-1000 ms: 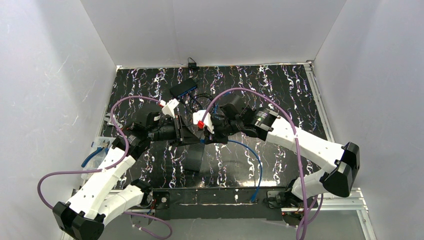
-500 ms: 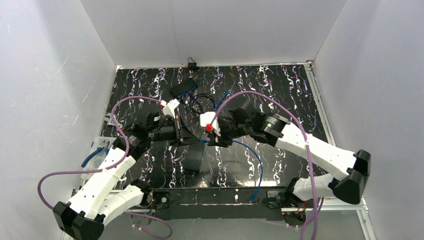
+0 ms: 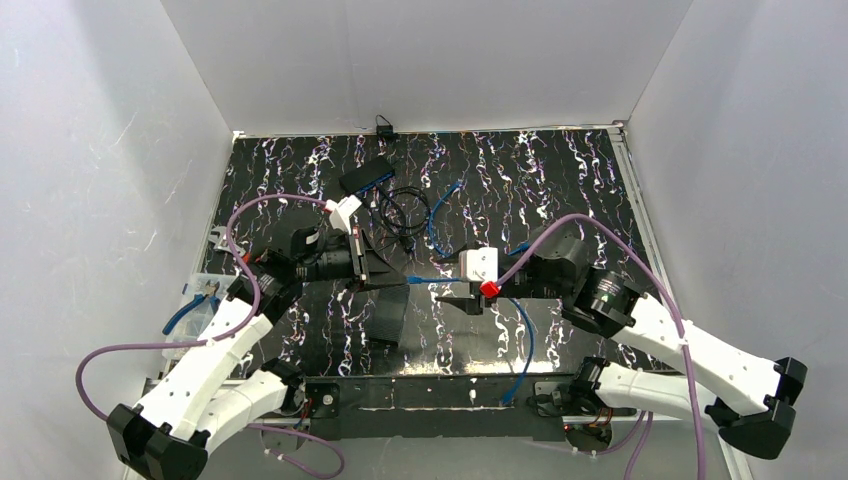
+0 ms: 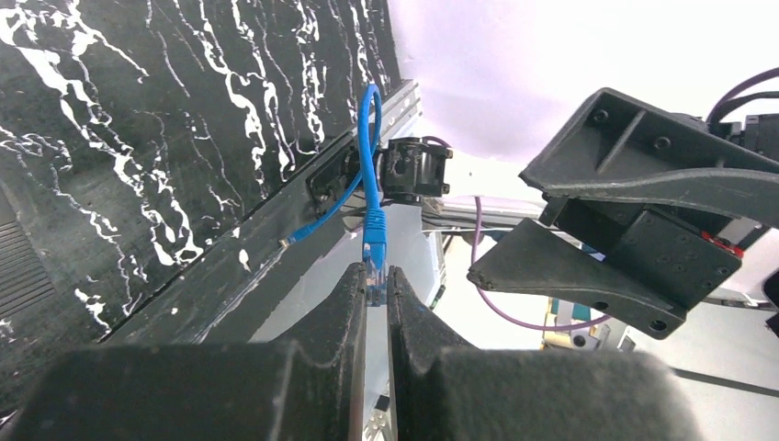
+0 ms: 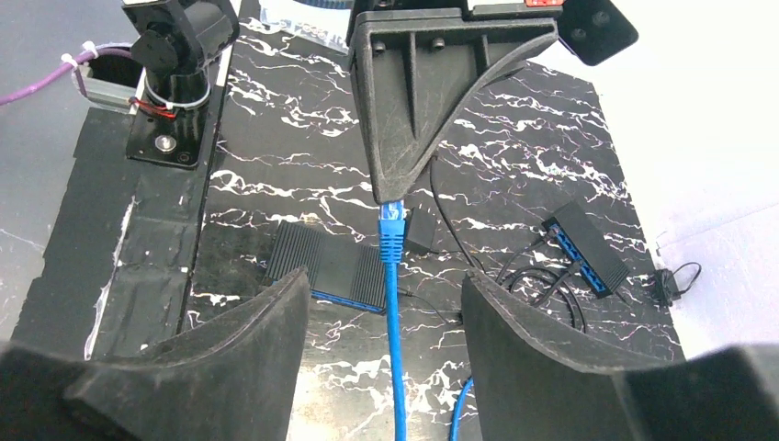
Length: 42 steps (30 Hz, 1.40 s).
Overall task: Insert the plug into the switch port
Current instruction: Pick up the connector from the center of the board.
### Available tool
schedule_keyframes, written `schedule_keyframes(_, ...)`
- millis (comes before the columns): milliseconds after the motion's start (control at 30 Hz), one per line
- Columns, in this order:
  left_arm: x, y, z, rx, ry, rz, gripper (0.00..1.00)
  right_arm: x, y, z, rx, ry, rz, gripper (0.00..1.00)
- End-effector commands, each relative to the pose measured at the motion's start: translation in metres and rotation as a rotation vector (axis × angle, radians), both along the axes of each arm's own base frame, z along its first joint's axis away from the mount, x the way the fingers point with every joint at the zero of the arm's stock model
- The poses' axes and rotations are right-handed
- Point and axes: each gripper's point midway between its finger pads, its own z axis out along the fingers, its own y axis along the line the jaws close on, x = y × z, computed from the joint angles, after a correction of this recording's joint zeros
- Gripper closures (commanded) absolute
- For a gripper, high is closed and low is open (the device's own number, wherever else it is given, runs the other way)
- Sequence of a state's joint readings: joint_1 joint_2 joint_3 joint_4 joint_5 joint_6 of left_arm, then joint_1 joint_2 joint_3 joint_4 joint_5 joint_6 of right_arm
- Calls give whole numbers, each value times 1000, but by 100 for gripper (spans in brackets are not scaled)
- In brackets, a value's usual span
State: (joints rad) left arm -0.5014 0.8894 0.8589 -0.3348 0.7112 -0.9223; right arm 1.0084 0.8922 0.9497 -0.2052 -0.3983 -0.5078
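The left arm (image 3: 212, 360) and the right arm (image 3: 700, 350) are built of white shells joined by black cylindrical motor housings, with black caps at the elbows. A purple cable (image 3: 130, 346) loops beside each arm, and each wrist carries a white block (image 3: 479, 265) with a red mark. The left gripper (image 4: 374, 276) and the right gripper (image 5: 384, 280) have matte black, grainy wedge-shaped fingers (image 5: 248, 344), with recessed screw heads (image 4: 602, 117) set into them.

Blue plug (image 4: 374, 243) clamped in left tool (image 4: 375, 274), airborne.
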Motion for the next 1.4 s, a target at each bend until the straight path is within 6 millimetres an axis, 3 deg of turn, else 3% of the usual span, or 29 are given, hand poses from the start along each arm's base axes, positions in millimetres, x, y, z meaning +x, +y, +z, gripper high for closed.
schedule_keyframes(0, -9, -5, 14, -84, 5, -37, 100, 3, 8, 25, 79, 9, -13, 35)
schedule_keyframes(167, -13, -7, 19, -126, 24, -49, 100, -1, 14, 24, 77, 38, 23, 42)
schedule_keyframes(600, -20, -8, 30, -170, 26, -72, 100, 0, 29, 14, 41, 91, 51, 52)
schedule_keyframes(933, -20, -9, 29, -181, 29, -84, 100, 2, 31, 16, 46, 89, 50, 64)
schedule_keyframes(1133, -21, -9, 31, -190, 25, -89, 100, 2, 32, 15, 42, 92, 51, 66)
schedule_keyframes(1267, -22, -9, 32, -194, 23, -90, 100, 1, 33, 15, 40, 97, 57, 76)
schedule_keyframes(1367, -23, -9, 35, -205, 21, -93, 100, 2, 33, 14, 35, 102, 58, 77)
